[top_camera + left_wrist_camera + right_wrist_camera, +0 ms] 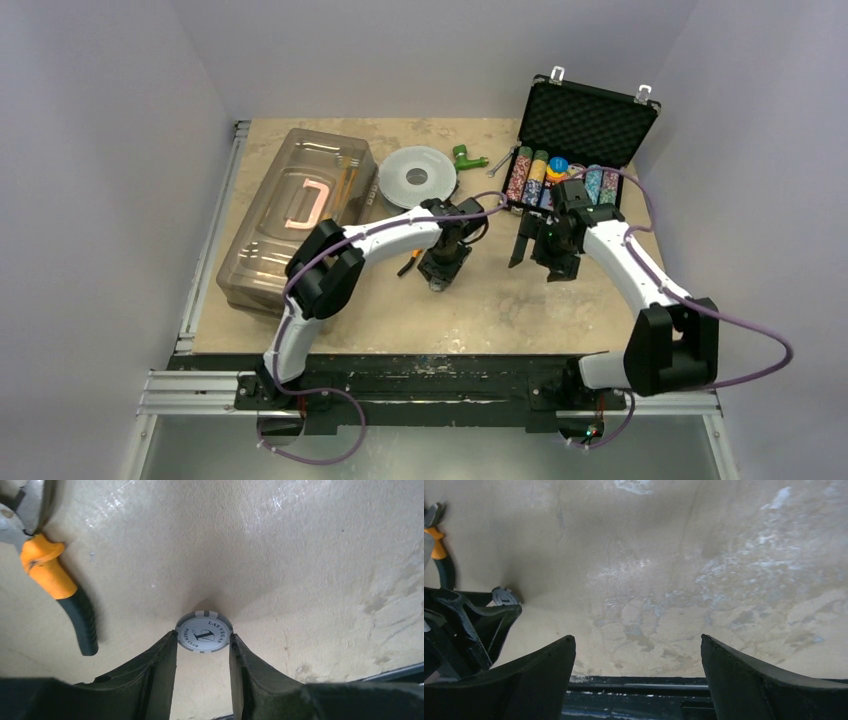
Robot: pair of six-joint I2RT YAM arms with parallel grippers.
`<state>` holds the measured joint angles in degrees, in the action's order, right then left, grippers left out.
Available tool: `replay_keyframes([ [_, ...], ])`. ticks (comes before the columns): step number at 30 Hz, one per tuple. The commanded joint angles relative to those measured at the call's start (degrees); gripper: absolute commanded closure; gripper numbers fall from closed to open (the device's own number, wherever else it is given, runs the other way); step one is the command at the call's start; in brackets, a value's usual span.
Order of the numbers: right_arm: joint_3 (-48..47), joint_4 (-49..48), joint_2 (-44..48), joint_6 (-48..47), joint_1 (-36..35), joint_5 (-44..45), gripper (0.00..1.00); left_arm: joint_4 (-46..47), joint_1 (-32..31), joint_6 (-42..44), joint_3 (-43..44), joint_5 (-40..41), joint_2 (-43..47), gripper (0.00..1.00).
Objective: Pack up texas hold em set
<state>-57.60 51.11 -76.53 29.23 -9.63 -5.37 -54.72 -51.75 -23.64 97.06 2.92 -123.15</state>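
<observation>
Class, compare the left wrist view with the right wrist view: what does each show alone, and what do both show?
Left wrist only: the lettering LAS VEGAS POKER CLUB on the poker chip, gripped at its rim. Right wrist only: the right gripper, wide open. Both: the left gripper, the chip's edge, the orange-handled pliers, the table.
</observation>
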Motion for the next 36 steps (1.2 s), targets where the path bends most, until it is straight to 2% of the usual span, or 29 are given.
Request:
replay_keyframes([
  [1,-0.5,-3.83,-4.64,-4.04,0.14,-9.4,0.07,2.44,1.13,2.81,-1.74,-2.11,6.21,0.71],
  [7,-0.76,-7.89,-12.16,-4.35,0.14,-23.43,0.08,2.96,1.38,5.38,-2.67,-4.68,9.6,0.72],
  [9,-2.05,-8.03,-13.64,-3.81,0.15,-24.43,0.09,3.51,1.54,5.86,-3.37,-4.32,11.23,0.72],
  [12,-4.79,-6.25,-14.83,-5.05,0.16,-19.98,0.09,1.18,2.32,5.2,-2.4,-3.34,11.36,0.72],
  [15,-6.3,-1.26,-15.79,-5.38,-0.12,-8.64,0.09,-0.97,3.67,3.34,-1.99,-4.26,11.76,0.71],
  [18,-3.09,1.86,-14.41,-2.9,-0.07,-3.92,0.09,-1.65,5.68,2.07,-2.93,-9.97,13.31,0.67],
  [21,2.27,3.89,-9.03,1.34,-0.12,0.44,0.09,0.64,6.97,1.07,-5.89,-15.03,16.55,0.59],
  [28,11.73,10.91,-2.73,4.49,-0.14,2.2,0.12,4.02,7.36,-0.58,-9.31,-21.56,22.81,0.4],
  [29,13.06,11.23,-2.36,4.58,-0.17,2.06,0.15,4.58,7.36,-1.0,-9.74,-22.19,23.65,0.38],
  [30,14.25,11.24,-1.79,4.79,-0.13,1.91,0.18,4.79,7.36,-1.36,-10.11,-22.8,24.01,0.36],
  [36,17.94,6.39,-1.69,4.98,-0.2,-2.75,0.19,5.5,7.27,-2.48,-10.95,-26.01,27.16,0.32],
])
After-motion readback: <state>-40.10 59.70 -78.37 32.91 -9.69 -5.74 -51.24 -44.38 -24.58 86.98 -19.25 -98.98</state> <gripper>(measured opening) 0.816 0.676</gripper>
